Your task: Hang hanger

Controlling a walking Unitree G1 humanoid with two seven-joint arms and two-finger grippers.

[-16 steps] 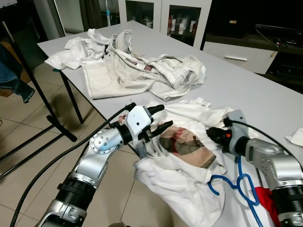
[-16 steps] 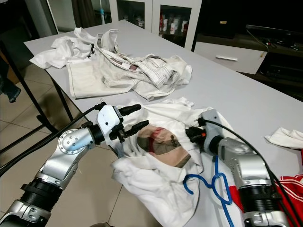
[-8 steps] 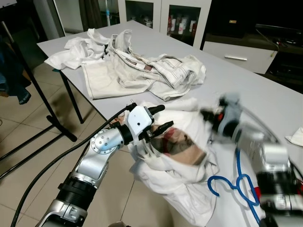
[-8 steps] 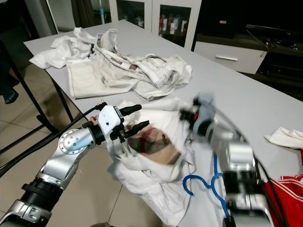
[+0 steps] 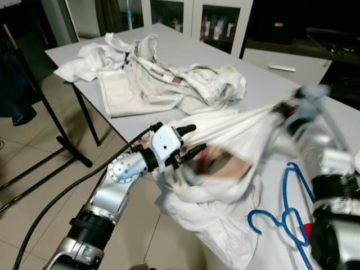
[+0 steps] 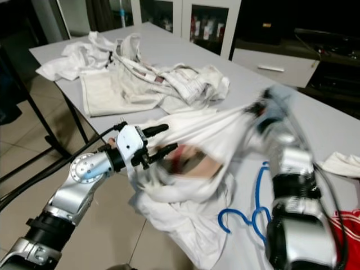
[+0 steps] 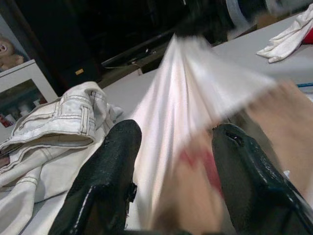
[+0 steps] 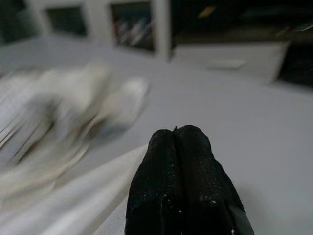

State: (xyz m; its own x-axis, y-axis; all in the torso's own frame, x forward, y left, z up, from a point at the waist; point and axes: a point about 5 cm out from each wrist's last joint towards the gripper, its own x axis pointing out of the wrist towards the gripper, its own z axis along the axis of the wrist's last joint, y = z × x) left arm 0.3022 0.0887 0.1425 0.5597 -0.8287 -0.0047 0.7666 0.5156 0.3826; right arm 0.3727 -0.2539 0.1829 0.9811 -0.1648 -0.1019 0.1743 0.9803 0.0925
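Observation:
A white shirt (image 5: 225, 126) with a red and tan print lies bunched at the table's front edge. My right gripper (image 5: 283, 110), blurred, is shut on a fold of it and holds it raised, so the cloth runs taut from there down to my left gripper (image 5: 191, 140). The left gripper's fingers (image 7: 115, 161) stand apart with shirt cloth (image 7: 195, 73) passing between them. In the right wrist view the two fingertips (image 8: 175, 134) are pressed together over white cloth. A blue hanger (image 5: 287, 216) lies flat on the table, partly on the shirt's hem, below my right arm.
A heap of white clothes (image 5: 169, 79) covers the far left of the grey table (image 5: 264, 73). A red cloth (image 6: 343, 225) and a small white cloth (image 6: 337, 163) lie at the right. A black stand's legs (image 5: 62, 140) cross the tiled floor on the left.
My right gripper has risen and swung away to the right with the shirt, pulling the cloth taut off the table. The left gripper has stayed put.

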